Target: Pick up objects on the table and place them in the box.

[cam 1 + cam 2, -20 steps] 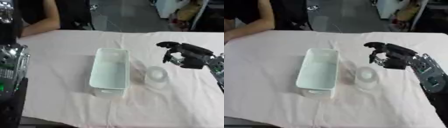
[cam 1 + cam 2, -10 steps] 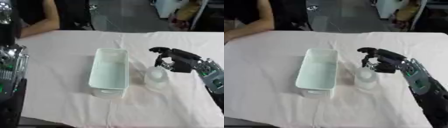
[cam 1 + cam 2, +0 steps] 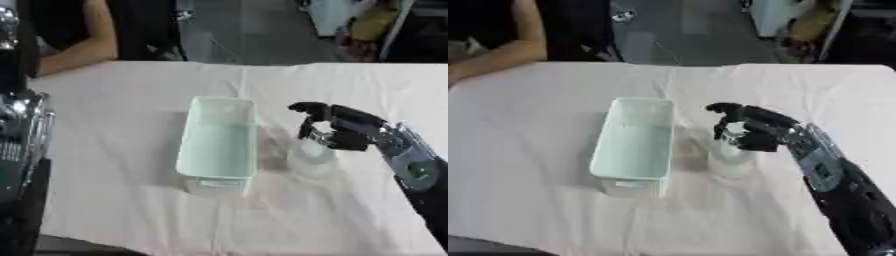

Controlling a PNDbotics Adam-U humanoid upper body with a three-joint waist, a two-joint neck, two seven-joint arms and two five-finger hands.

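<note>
A pale green rectangular box (image 3: 217,137) stands open-topped in the middle of the white-clothed table (image 3: 122,100), with nothing visible inside. Just right of it lies a roll of clear tape (image 3: 310,159), flat on the cloth. My right hand (image 3: 343,131) comes in from the right and sits on the tape's top, its thumb and fingers curled down round the rim. At the left edge my left arm (image 3: 19,135) shows as silver and black parts; its hand is not clear to me.
A person's bare forearm (image 3: 74,52) rests on the table's far left corner, away from the box. Beyond the far edge are a dark floor and cluttered shelves. Bare cloth lies in front of the box and tape.
My right hand has moved left and down from beside the tape onto its top, and its fingers have curled round the rim. Box and tape stay in place.
</note>
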